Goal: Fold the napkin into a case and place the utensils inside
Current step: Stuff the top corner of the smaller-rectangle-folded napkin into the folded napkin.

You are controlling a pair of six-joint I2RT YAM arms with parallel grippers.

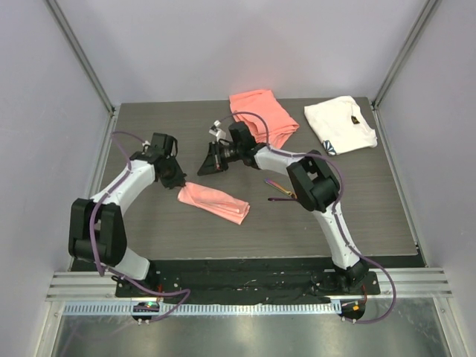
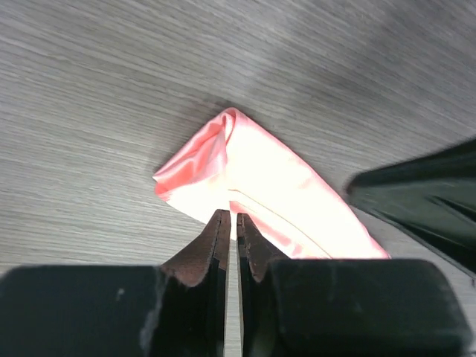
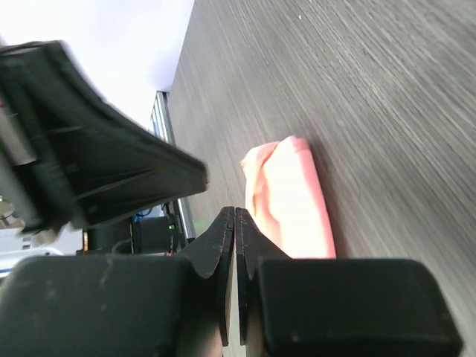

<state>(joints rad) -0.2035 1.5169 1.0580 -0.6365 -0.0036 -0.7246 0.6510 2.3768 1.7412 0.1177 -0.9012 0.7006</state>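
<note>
Lying aslant on the dark wood-grain table, the glossy pale-pink satin napkin is folded into a narrow oblong case. The left fingers hang at its left end, drawn narrow with only a thin slit between them, gripping nothing. The right fingers sit near the same end, almost touching each other and likewise empty. Two slim metal utensils, one dark-purple and one yellow-orange to purple, lie right of the case, apart from it, beside the right arm. A thicker coral-orange cloth and a white cloth lie at the far edge.
</note>
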